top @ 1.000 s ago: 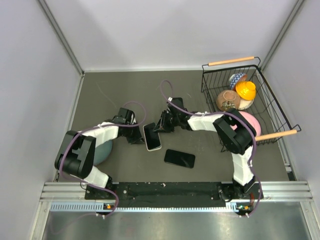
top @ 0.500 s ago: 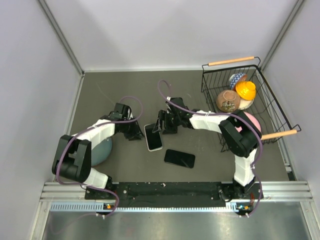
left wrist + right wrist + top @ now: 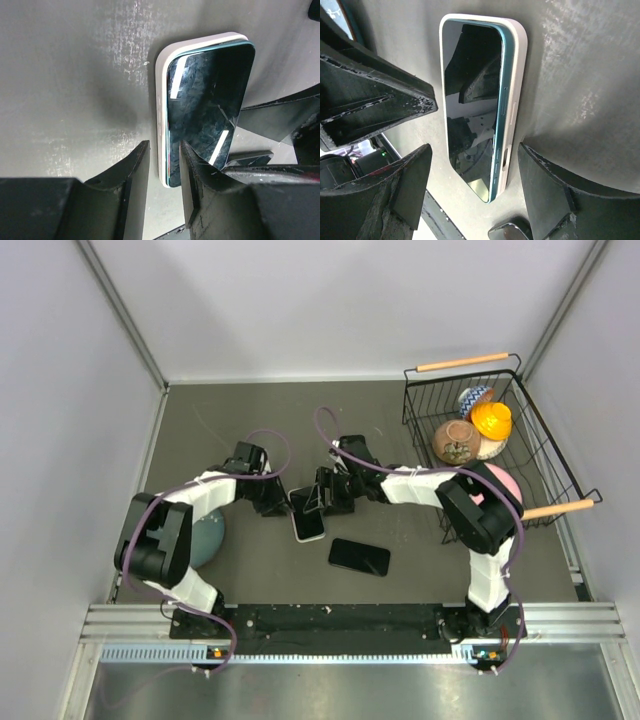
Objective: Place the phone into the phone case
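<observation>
The teal phone [image 3: 306,508] with a black screen lies face up in the white phone case [image 3: 309,534] on the grey table. In the left wrist view the phone [image 3: 207,100] sits in the case [image 3: 161,100]. In the right wrist view the phone's [image 3: 470,100] teal edge stands a little proud of the case's [image 3: 516,90] wall. My left gripper [image 3: 277,499] is at the case's left edge, fingers [image 3: 137,165] a narrow gap apart, one beside the case and one over the screen. My right gripper [image 3: 325,496] is open over the phone's right side, holding nothing.
A second black phone [image 3: 359,556] lies loose on the table near the front. A wire basket [image 3: 540,455] with wooden handles at the right holds several small objects. A pale blue round object [image 3: 208,538] sits under the left arm. Walls close in at the back and sides.
My left gripper has opened slightly at the case's left edge. My right gripper has shifted slightly toward the phone. The phone and case have stayed in place.
</observation>
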### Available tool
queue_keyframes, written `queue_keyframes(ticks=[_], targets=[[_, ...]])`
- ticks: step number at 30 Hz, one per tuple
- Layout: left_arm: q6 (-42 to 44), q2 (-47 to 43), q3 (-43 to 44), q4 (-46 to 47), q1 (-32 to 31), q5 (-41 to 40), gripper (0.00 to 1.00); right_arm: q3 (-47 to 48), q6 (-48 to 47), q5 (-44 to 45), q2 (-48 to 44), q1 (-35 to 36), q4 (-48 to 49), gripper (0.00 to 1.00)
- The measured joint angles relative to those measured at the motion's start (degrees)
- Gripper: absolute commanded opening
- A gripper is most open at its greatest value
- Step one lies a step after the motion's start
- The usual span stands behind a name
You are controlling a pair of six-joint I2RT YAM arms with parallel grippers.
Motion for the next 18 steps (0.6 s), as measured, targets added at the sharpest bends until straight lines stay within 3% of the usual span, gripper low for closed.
queue_keyframes(ticks=[7, 13, 18], targets=[[0.00, 1.97, -0.31, 2.29, 0.00, 1.18, 0.33, -0.85, 0.42, -1.09, 0.02, 0.15, 2.64, 0.70], [-0.09, 2.23, -1.88, 3.65, 0.00, 2.38, 0.21, -0.83, 1.46, -1.99, 0.04, 0.15, 3.52, 0.70], [-0.07, 2.23, -2.25, 4.50, 0.13, 3.65, 0.17, -0.90, 2.38, -2.34, 0.04, 0.13, 4.04, 0.70]])
